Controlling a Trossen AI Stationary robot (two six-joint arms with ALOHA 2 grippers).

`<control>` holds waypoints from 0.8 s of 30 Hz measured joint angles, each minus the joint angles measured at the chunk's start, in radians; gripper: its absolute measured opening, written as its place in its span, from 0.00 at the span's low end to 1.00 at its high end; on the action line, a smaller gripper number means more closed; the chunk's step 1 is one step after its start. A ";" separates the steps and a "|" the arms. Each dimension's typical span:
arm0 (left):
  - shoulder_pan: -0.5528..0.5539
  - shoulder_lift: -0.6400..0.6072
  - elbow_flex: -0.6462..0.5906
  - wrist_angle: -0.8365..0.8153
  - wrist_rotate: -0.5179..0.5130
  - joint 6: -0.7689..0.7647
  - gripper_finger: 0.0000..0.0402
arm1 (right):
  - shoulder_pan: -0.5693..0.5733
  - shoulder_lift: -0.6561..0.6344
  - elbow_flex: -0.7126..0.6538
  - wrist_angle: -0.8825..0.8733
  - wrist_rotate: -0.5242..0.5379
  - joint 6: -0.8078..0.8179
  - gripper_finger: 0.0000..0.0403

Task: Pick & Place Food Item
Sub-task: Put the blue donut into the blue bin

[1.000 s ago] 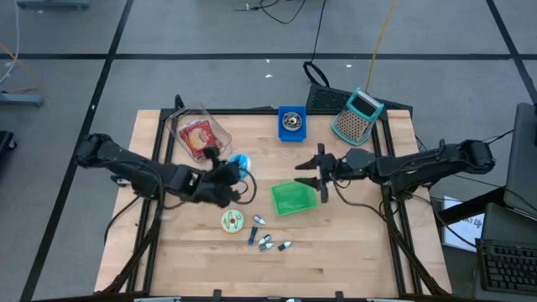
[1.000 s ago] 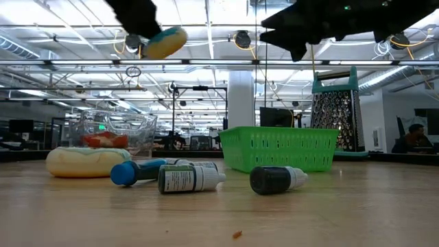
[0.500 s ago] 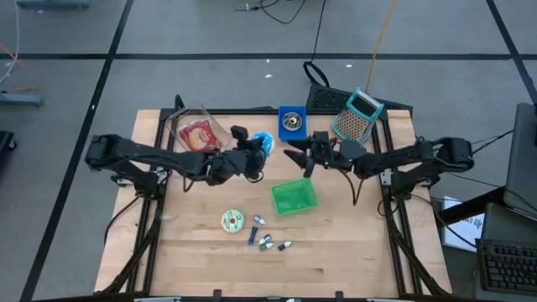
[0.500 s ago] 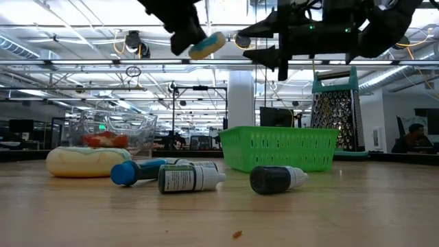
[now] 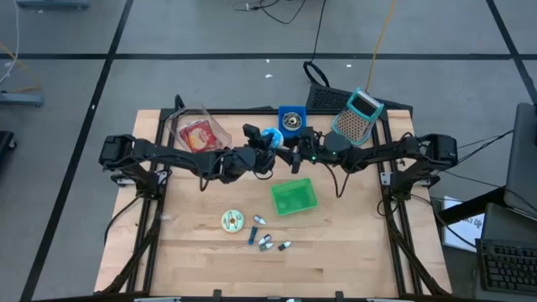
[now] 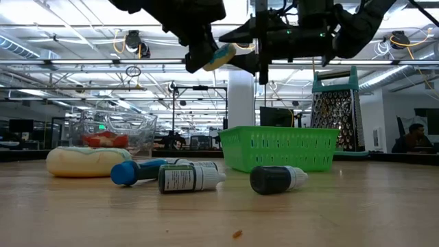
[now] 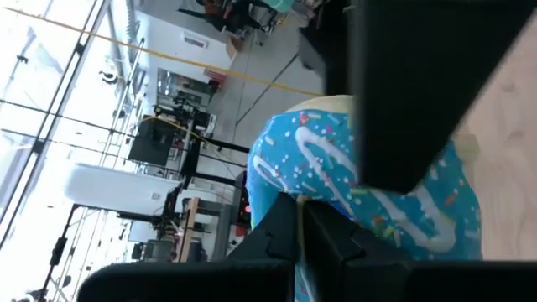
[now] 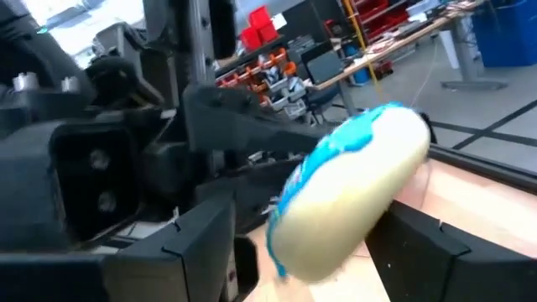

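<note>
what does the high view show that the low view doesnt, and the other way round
Only the high view shows the blue box at the table's far edge, with both arms reaching in from their bases at the sides.

Only the low view shows the room behind the table, and that the donut hangs well above the green basket's rim height.

Both show the blue-frosted donut held by the shut left gripper, the open right gripper closing in on it, the basket, grater, small bottles and the second donut on the table.
</note>
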 joint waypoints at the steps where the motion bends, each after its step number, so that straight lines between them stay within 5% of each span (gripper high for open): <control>1: 0.000 -0.001 0.000 0.003 0.000 0.001 0.03 | -0.002 0.000 0.000 -0.004 0.000 0.000 0.60; 15: -0.002 -0.001 0.000 0.006 -0.033 -0.124 0.07 | -0.015 -0.013 -0.003 -0.029 -0.001 -0.028 0.23; 24: -0.024 -0.017 0.003 -0.029 0.017 -0.370 0.31 | -0.022 -0.015 -0.003 -0.057 -0.020 -0.057 0.03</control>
